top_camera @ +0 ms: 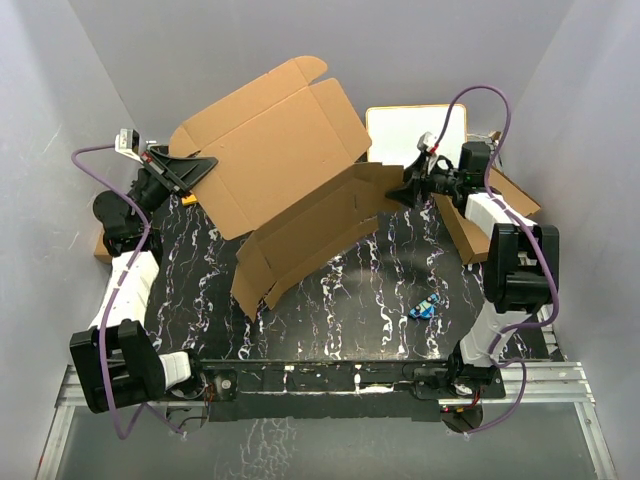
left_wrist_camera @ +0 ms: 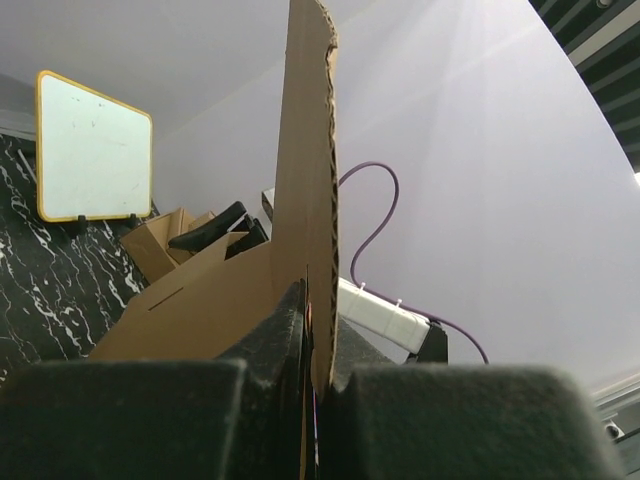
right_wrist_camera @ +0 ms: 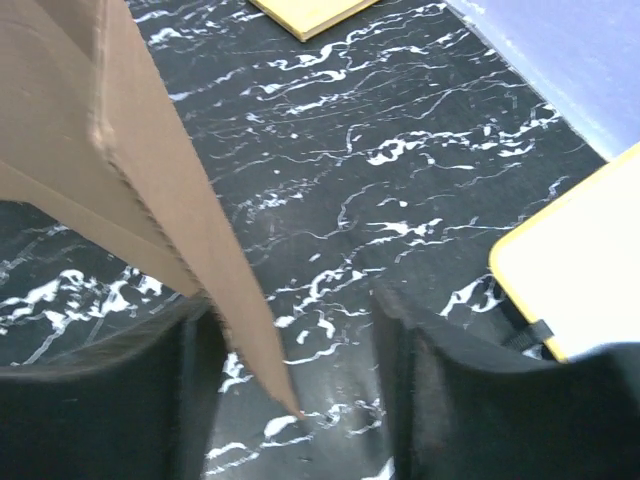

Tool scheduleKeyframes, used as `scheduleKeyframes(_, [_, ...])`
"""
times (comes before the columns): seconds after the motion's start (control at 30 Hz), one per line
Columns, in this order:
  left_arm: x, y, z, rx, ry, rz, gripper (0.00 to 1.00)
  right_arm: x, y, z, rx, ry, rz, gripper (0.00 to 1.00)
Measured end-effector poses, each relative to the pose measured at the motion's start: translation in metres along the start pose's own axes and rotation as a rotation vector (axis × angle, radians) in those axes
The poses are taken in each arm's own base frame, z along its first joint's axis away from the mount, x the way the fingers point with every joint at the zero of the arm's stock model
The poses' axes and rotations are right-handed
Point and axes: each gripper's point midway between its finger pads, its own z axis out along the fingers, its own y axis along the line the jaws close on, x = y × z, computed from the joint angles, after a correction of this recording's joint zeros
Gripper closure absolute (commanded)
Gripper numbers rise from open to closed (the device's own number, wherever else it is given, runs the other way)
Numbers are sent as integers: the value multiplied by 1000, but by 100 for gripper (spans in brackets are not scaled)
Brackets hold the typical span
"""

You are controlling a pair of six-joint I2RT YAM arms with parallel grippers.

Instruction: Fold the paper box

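The paper box (top_camera: 280,150) is a big brown die-cut cardboard sheet held up off the black marbled table (top_camera: 350,300), with its panels tilted and partly bent. My left gripper (top_camera: 208,163) is shut on its left edge. In the left wrist view the corrugated edge (left_wrist_camera: 305,150) stands upright, pinched between the two dark fingers of the left gripper (left_wrist_camera: 318,300). My right gripper (top_camera: 392,193) is at the box's right flap. In the right wrist view the right gripper (right_wrist_camera: 295,320) is open, and the flap corner (right_wrist_camera: 120,150) reaches in between the jaws, close to the left finger (right_wrist_camera: 190,350) and apart from the right one.
A yellow-framed whiteboard (top_camera: 415,130) lies at the back right. A smaller brown cardboard box (top_camera: 490,215) sits under the right arm. A small blue object (top_camera: 425,307) lies at front right. A yellow card (right_wrist_camera: 310,12) lies on the table ahead of the right gripper.
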Motion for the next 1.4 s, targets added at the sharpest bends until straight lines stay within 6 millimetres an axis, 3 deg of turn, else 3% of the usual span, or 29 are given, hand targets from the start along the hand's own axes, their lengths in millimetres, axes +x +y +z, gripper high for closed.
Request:
scheduleKeyframes(0.1, [-2, 0, -1, 0, -5, 6, 100, -1, 5, 6, -15, 1, 12, 86])
scheduleKeyframes(0.13, [-2, 0, -1, 0, -7, 8, 100, 0, 5, 5, -13, 3, 14, 91])
scheduleKeyframes(0.37, [-7, 7, -1, -23, -19, 142, 100, -3, 19, -10, 9, 55, 82, 92])
scheduleKeyframes(0.6, [-10, 12, -7, -91, -39, 437, 100, -39, 21, -35, 64, 144, 152, 92])
scheduleKeyframes(0.7, [-9, 27, -9, -115, -36, 473, 100, -43, 28, -41, 66, 187, 209, 92])
scheduleKeyframes(0.8, [-5, 52, -13, -154, -19, 477, 100, -28, 33, -44, 74, 244, 290, 92])
scheduleKeyframes(0.93, [5, 84, -20, -203, 18, 495, 100, 11, 29, -41, 75, 319, 404, 91])
scheduleKeyframes(0.97, [7, 90, -21, -211, 29, 503, 100, 23, 28, -37, 66, 336, 438, 88])
scheduleKeyframes(1.1, [15, 106, -24, -231, 78, 559, 100, 69, 22, -26, 41, 427, 548, 59])
scheduleKeyframes(1.2, [13, 123, -30, -293, 95, 622, 100, 77, 14, -30, 63, 470, 532, 43])
scheduleKeyframes(1.3, [13, 147, -39, -388, 117, 673, 100, 70, 8, -39, 74, 483, 433, 27])
scheduleKeyframes(1.4, [13, 163, -48, -459, 136, 709, 100, 56, 27, -50, 33, 467, 267, 8])
